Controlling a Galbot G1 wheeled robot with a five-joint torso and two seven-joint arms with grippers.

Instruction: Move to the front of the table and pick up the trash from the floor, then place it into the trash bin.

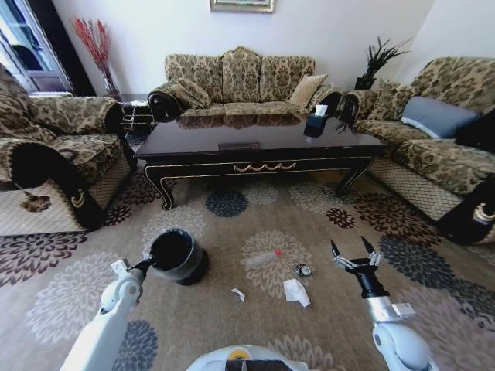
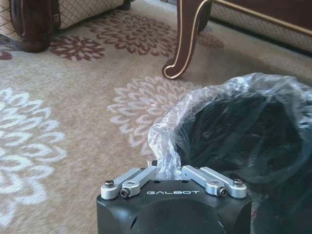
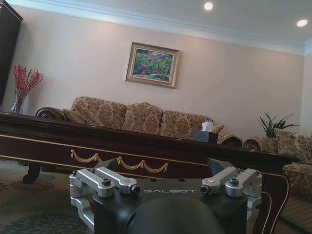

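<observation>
A living room with sofas has a flowered floor (image 1: 232,325) and a long dark coffee table (image 1: 259,147) in the middle. The black trash bin (image 1: 176,255) stands on the carpet; what is inside cannot be told. The left gripper (image 1: 147,265) has its fingers clenched on the bin's plastic liner (image 2: 168,146), clear in the left wrist view. The right gripper (image 1: 353,252) hangs with fingers spread wide, holding nothing. The bottle (image 1: 263,258), tissue (image 1: 295,291), white scrap (image 1: 238,294) and dark bit (image 1: 303,270) lie on the carpet between the grippers.
</observation>
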